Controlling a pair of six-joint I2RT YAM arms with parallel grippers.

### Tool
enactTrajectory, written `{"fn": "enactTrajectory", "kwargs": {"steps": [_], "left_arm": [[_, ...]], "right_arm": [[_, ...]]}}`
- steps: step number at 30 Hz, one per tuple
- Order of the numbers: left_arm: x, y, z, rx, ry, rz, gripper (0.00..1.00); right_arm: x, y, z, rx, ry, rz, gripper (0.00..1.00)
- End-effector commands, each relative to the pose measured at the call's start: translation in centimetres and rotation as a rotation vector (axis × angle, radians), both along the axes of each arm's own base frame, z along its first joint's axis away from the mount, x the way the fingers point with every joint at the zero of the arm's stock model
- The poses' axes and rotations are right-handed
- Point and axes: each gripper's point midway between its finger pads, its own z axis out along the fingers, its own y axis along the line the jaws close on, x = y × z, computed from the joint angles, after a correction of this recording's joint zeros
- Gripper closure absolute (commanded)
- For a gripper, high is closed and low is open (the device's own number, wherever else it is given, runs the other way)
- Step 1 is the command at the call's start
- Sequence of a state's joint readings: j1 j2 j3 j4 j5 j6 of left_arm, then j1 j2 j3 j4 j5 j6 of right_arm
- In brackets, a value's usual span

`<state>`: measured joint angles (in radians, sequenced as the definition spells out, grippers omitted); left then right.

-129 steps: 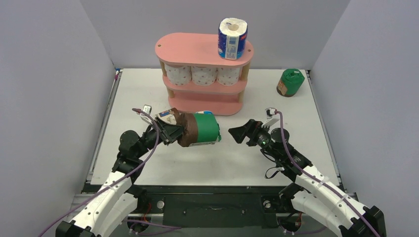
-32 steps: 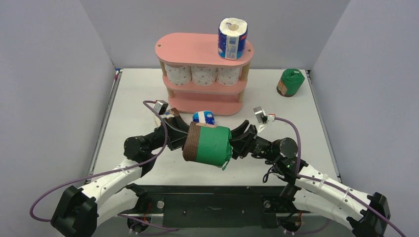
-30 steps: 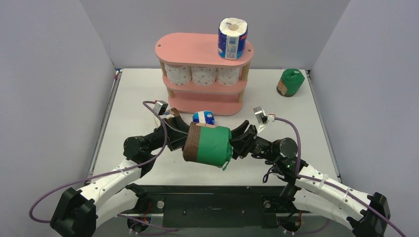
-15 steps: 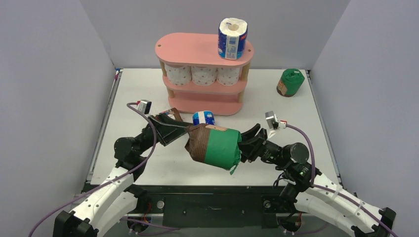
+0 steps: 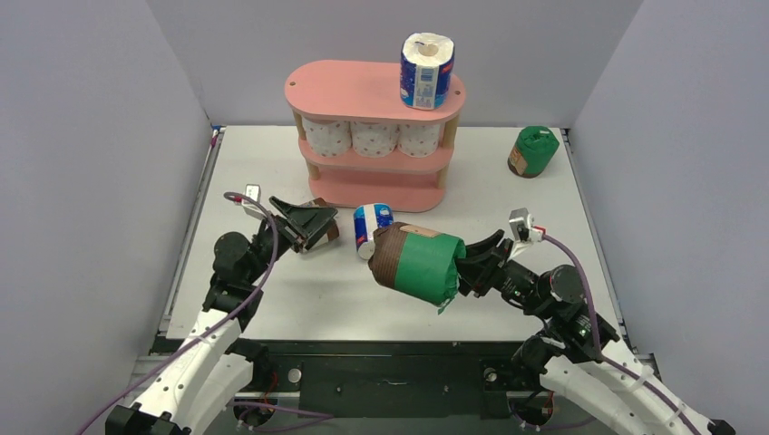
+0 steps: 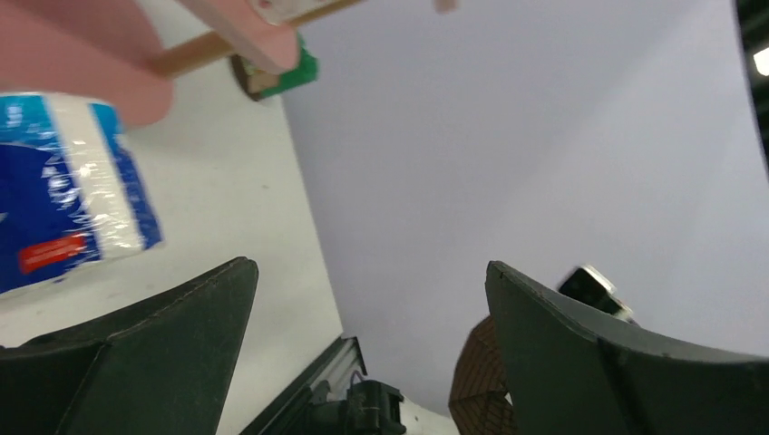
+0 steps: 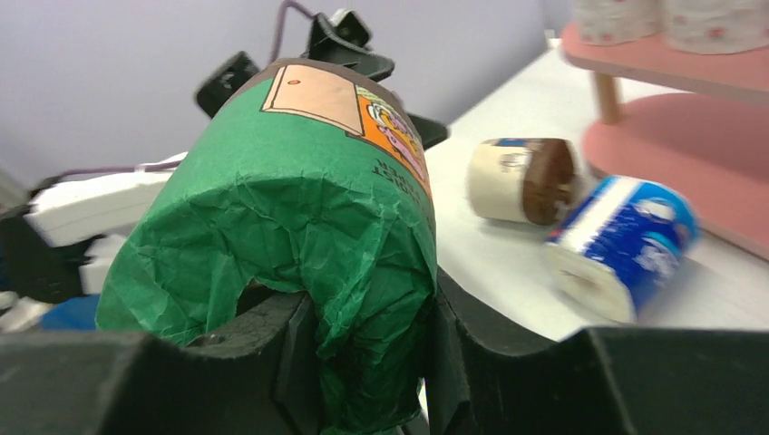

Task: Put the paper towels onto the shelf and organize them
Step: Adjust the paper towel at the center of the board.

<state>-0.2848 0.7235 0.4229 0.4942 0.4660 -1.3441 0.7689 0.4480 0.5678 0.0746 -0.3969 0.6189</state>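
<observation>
Within the right hand (image 5: 464,269) sits the green roll (image 5: 422,265), clamped; left hand (image 5: 308,222) spread apart.

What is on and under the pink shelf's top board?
A blue-and-white roll stands upright at the right end of the shelf top. Beneath, three white dotted rolls line the middle tier. The lowest tier is mostly hidden.

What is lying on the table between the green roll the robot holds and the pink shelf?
A blue-and-white roll lies on its side between the green roll and the shelf. The top view shows it best; the right wrist view shows it too.
</observation>
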Motion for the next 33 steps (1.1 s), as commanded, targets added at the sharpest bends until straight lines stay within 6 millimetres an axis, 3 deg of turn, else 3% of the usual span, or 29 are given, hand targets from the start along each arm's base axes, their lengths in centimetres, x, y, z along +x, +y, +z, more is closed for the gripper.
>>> {"fn": "enactTrajectory", "kwargs": {"steps": [1, 7, 15, 20, 22, 33], "left_arm": [[3.3, 2.2, -4.2, 0.195, 0.188, 0.188, 0.04], [3.8, 3.6, -7.4, 0.353, 0.307, 0.253, 0.04], [2.6, 4.3, -10.7, 0.467, 0.382, 0.241, 0.03], [1.6, 3.9, -12.5, 0.462, 0.403, 0.198, 0.03], [1.3, 3.6, -12.9, 0.435, 0.402, 0.185, 0.03], [0.3, 3.2, -15.2, 0.427, 0.457, 0.136, 0.02]], "right_arm": [[2.5, -3.2, 1.6, -0.087, -0.039, -0.210, 0.75], [6.9, -8.0, -2.7, -0.313, 0.128, -0.552, 0.75], [9.5, -10.6, -7.4, -0.576, 0.266, -0.743, 0.74], [10.2, -11.1, -9.1, -0.773, 0.299, -0.770, 0.74], [10.4, -10.9, -8.9, -0.825, 0.296, -0.775, 0.74], [12.2, -8.2, -12.5, -1.040, 0.367, -0.677, 0.73]]}}
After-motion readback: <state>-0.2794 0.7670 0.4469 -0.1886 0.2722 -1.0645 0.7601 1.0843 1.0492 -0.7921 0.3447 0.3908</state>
